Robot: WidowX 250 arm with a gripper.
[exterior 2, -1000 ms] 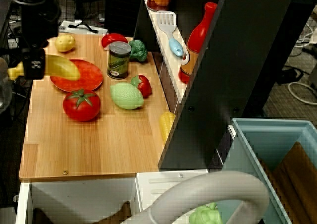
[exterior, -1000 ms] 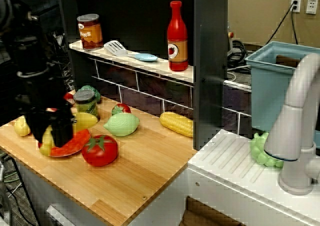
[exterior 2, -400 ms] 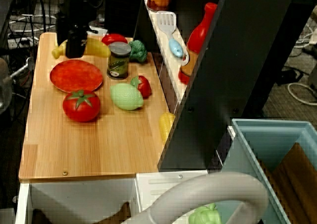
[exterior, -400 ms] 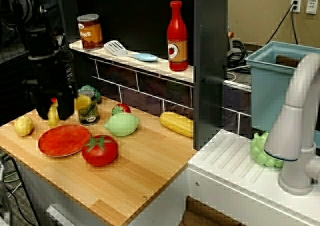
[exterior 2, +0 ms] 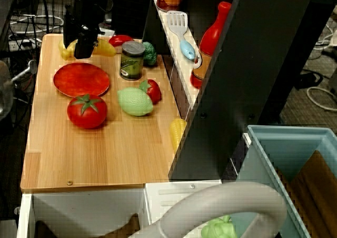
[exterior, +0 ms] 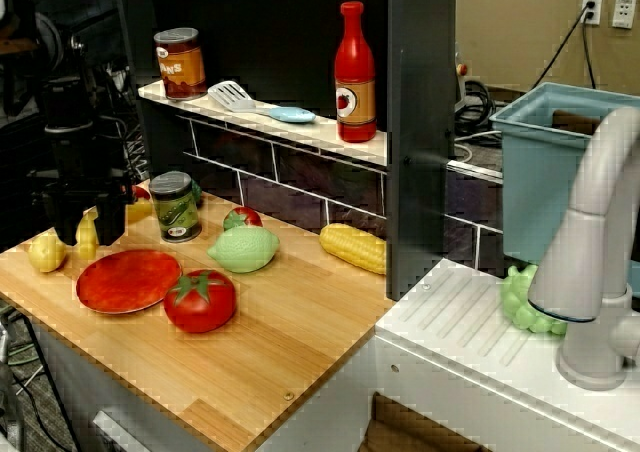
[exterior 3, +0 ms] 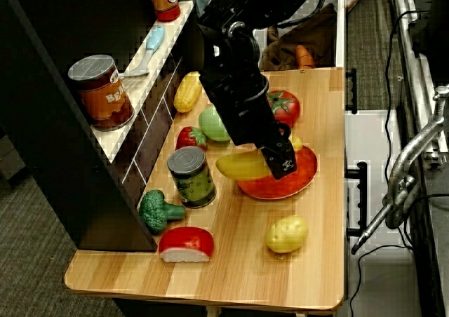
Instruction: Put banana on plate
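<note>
My black gripper [exterior: 88,228] is shut on the yellow banana [exterior: 139,210] across its middle, so both ends stick out. It holds the banana just above the board at the far edge of the red-orange plate [exterior: 128,282], close to the green can [exterior: 177,208]. From above, the gripper [exterior 2: 81,49] and banana [exterior 2: 105,48] sit behind the plate [exterior 2: 81,80], which is bare. In the side view the gripper [exterior 3: 280,164] holds the banana [exterior 3: 238,166] at the plate's [exterior 3: 295,180] left rim.
A red tomato [exterior: 200,300] stands beside the plate. A small round yellow fruit [exterior: 45,252] lies at the left edge. A green lemon [exterior: 243,249], strawberry [exterior: 241,218], corn cob [exterior: 352,247], broccoli [exterior 2: 149,52] and the tiled wall crowd the back.
The gripper has lowered the banana and carried it back toward the can and the wall. The plate is still bare. The can has shifted slightly back.
</note>
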